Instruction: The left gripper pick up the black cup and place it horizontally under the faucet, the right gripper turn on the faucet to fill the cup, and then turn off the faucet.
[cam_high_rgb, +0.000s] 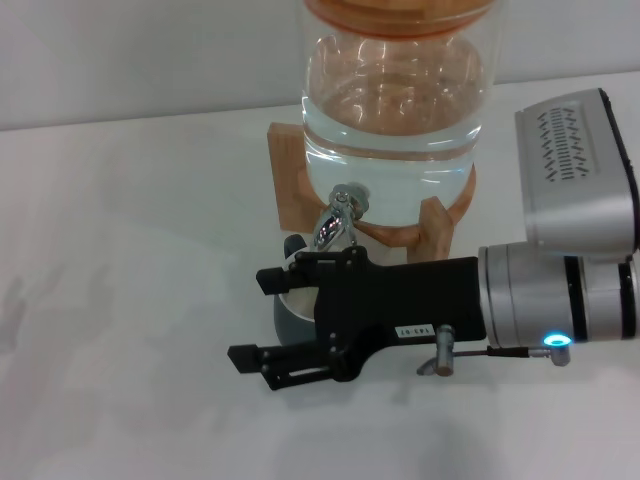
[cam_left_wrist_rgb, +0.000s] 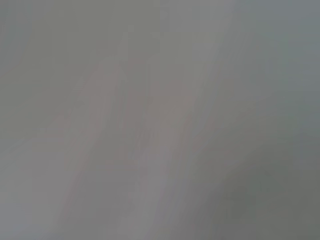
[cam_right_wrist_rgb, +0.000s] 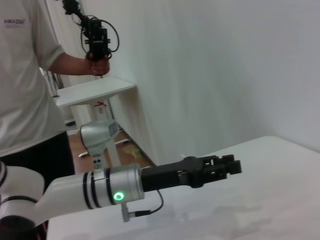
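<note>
Head view: a white table (cam_high_rgb: 120, 300) with a big clear glass jar (cam_high_rgb: 395, 100) of water at the back, sitting on a wooden stand (cam_high_rgb: 288, 180). The chrome faucet (cam_high_rgb: 340, 215) sticks out low on the jar's front, spout pointing down.

Directly below the spout is the black cup (cam_high_rgb: 290, 318), on the table just in front of the stand. Only part of it shows: dark grey wall w/ a strip of pale inside at the rim. The rest is hidden behind the arm.

The right end effector (cam_high_rgb: 255, 318) reaches in from the right side, low over the table, its black boxy body w/ a small white label crossing in front of the cup. Its two fingers (cam_high_rgb: 272, 279) are spread wide apart and point left, w/ nothing between the tips. Whether it touches the cup can't be told. It sits just below and in front of the faucet, not on the lever.

Right wrist view: the left end effector (cam_right_wrist_rgb: 231, 166) hangs in the air over the table's near edge, on a silver arm w/ a green light. Open or closed can't be told. A person (cam_right_wrist_rgb: 25, 75) in a white T-shirt stands behind, holding a black device.

Left wrist view: only blurred grey, nothing readable.
</note>
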